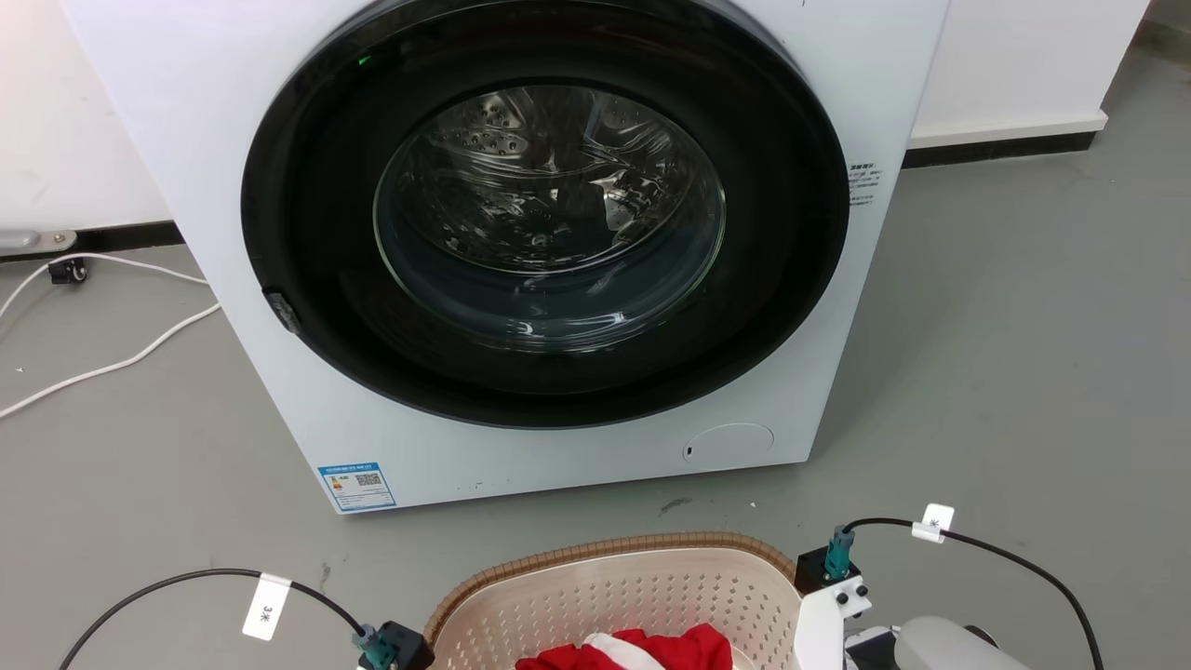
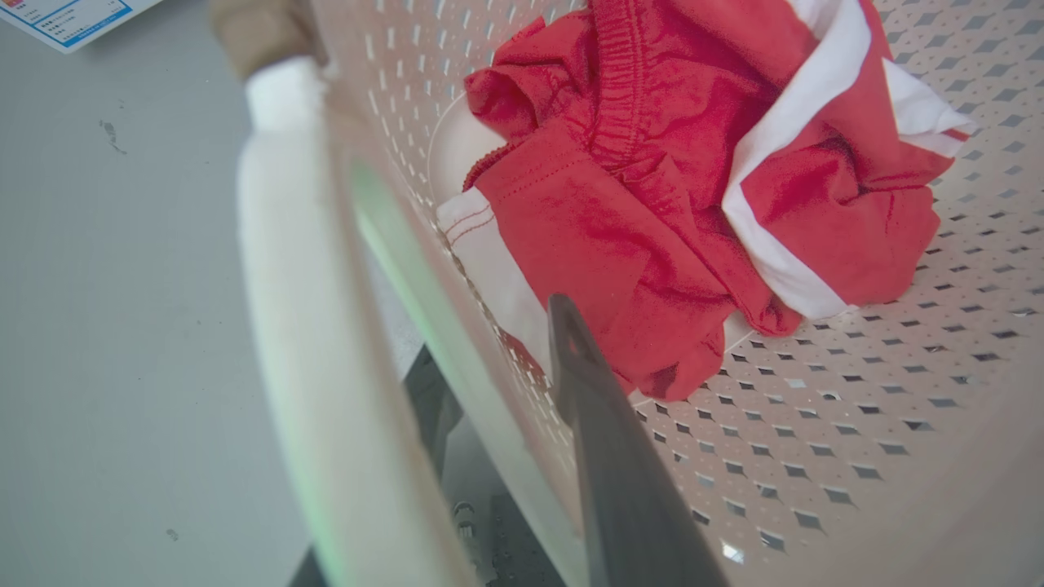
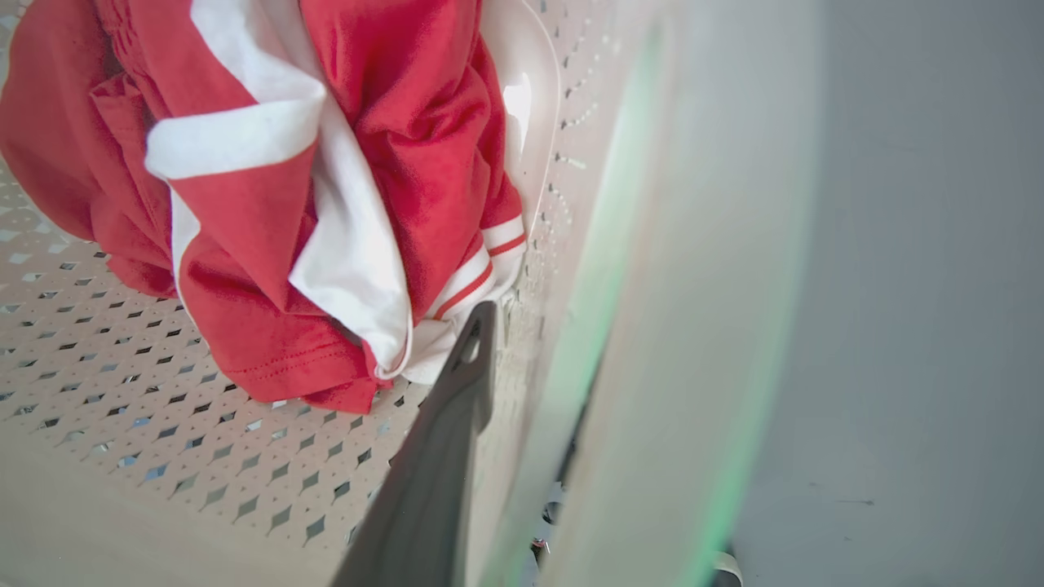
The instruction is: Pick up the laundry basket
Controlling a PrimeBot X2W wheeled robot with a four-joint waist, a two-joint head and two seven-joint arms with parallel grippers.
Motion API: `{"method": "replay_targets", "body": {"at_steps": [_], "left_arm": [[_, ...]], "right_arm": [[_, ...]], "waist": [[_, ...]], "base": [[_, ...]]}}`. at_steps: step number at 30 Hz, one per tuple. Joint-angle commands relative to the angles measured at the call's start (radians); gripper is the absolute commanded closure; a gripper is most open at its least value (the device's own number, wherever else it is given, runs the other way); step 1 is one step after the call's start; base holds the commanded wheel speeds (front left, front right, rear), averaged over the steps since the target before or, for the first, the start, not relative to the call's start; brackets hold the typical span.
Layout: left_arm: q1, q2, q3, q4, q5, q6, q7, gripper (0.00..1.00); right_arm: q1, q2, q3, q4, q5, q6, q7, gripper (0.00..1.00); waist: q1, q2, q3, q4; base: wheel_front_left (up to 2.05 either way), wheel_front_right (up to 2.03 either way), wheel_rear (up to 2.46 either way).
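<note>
Sitting on the floor (image 1: 1023, 372) right in front of the robot, the laundry basket (image 1: 605, 596) is holding only some crumpled red and white clothes (image 2: 652, 204). The left gripper (image 2: 493, 342) is reaching over the basket's left side, with one finger inside the wall and one outside, next to the white handle (image 2: 294, 285). The right gripper (image 3: 534, 367) is doing the same on the right side. I cannot tell if either gripper is squeezing yet. The basket is looking light. Its thin plastic, full of holes, may be bending a little, so holding both sides near the rim and lifting evenly is looking best. Farther away, the washing machine (image 1: 549, 233) is standing just beyond the basket.
</note>
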Motion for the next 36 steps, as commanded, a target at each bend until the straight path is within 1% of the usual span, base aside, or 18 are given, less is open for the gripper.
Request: {"method": "replay_targets", "body": {"at_steps": [1, 36], "left_arm": [[0.013, 0.027, -0.014, 0.008, 0.026, -0.018, 0.006, 1.0], [0.009, 0.031, -0.014, 0.006, 0.021, -0.018, 0.016, 1.0]], "right_arm": [[0.002, -0.045, 0.01, 0.01, -0.015, 0.003, 0.007, 1.0], [-0.025, -0.045, 0.037, 0.025, 0.024, 0.003, 0.007, 1.0]], "waist": [[0.0, -0.0001, -0.001, 0.0], [0.0, -0.0001, -0.009, -0.015]], "base": [[0.0, 0.0, 0.0], [0.0, 0.0, 0.0]]}}
